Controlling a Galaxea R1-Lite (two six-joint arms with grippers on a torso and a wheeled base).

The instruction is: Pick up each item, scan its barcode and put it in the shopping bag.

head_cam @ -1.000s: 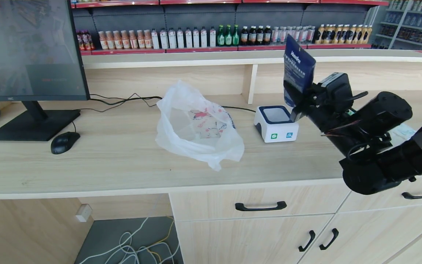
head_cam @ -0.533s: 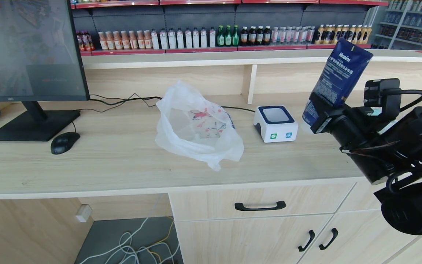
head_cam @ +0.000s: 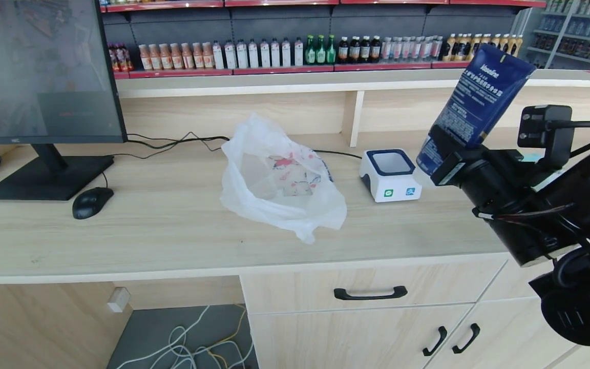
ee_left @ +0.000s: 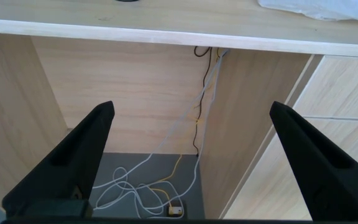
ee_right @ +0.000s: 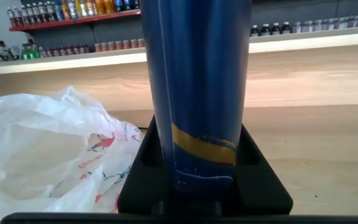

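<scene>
Where a second ago it leaned over the scanner (head_cam: 390, 174), the blue tube (head_cam: 479, 100) now stands tilted in the air to the scanner's right. The right gripper (head_cam: 446, 164) clamps its lower end, and the shopping bag (head_cam: 282, 179) lies open on the counter (head_cam: 172, 225). From the left wrist, the left gripper (ee_left: 191, 109) hangs spread wide and empty below the counter's edge. From the right wrist, the tube sits tight between the jaws, with the bag beyond.

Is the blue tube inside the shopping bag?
No, the right gripper holds the blue tube up beside the barcode scanner, apart from the shopping bag.
</scene>
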